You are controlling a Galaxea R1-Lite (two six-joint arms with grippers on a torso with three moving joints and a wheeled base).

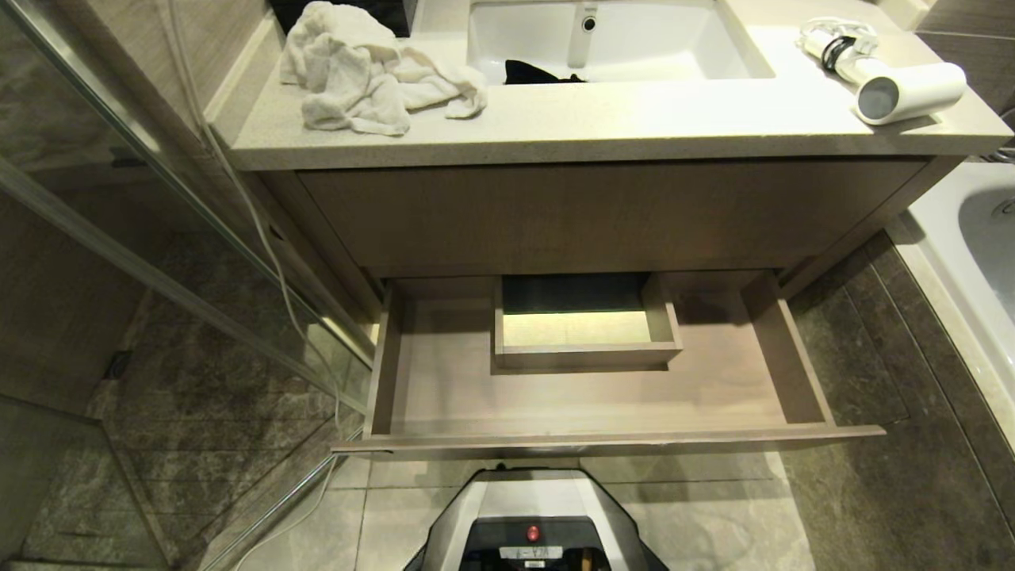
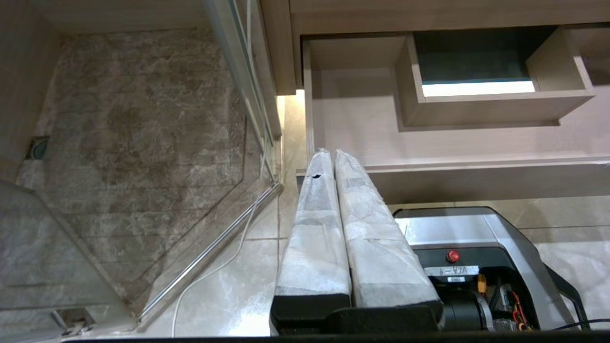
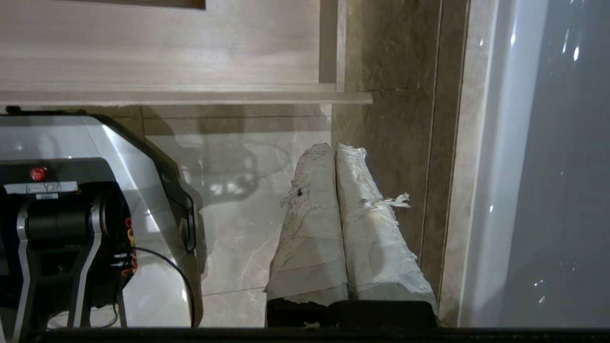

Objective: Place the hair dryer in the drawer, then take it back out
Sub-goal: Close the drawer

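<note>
The white hair dryer (image 1: pixel 894 79) lies on the countertop at the far right, its grille end toward me and its cord bundled behind it. Below the counter the wood-grain drawer (image 1: pixel 610 442) stands pulled out, with nothing in it but its boxed cutout (image 1: pixel 585 355). In the left wrist view the drawer (image 2: pixel 481 166) shows ahead of my left gripper (image 2: pixel 332 152), which is shut and empty over the floor. My right gripper (image 3: pixel 337 146) is also shut and empty, low beside the drawer's right corner (image 3: pixel 352 97). Neither arm shows in the head view.
A crumpled white towel (image 1: pixel 365 71) lies on the counter's left, beside the sink (image 1: pixel 610 40). A glass shower panel (image 1: pixel 158 238) with a trailing white cable stands on the left. A white bathtub (image 1: pixel 979 254) is at the right. My base (image 1: pixel 535 523) sits just before the drawer.
</note>
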